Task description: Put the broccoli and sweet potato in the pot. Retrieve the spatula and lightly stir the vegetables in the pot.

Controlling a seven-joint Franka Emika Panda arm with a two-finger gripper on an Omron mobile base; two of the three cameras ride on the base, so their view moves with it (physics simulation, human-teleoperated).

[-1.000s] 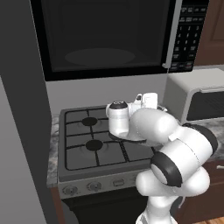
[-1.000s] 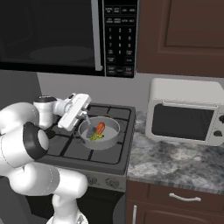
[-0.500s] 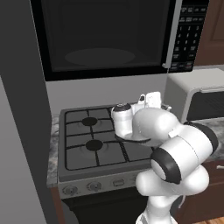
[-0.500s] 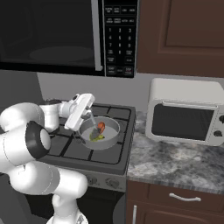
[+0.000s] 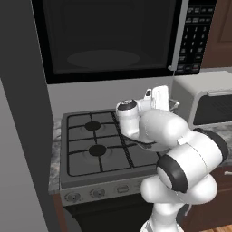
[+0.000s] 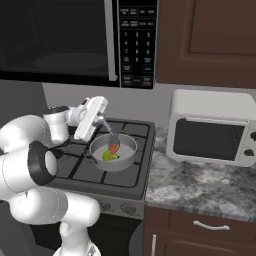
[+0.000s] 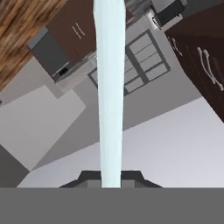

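pot (image 6: 113, 151): sits on the stove's (image 6: 75, 170) right side, front burner; one pot, so both veggies share it

broccoli (image 6: 108, 156): one floret, already inside the pot, toward the front

sweet potato (image 6: 115, 148): one piece, in the pot too, just behind the floret, looks like touching it

spatula (image 7: 109, 92): one, pale blue; pinched between the jaws, handle running straight out along the hand; blade end angled down into the pot (image 6: 111, 135) right by the sweet potato, probably so a small wrist move stirs things

gripper (image 6: 102, 120): hovering over the pot's back-left rim, tilted; pinching the spatula

step: guessing the stir part, loading looks done
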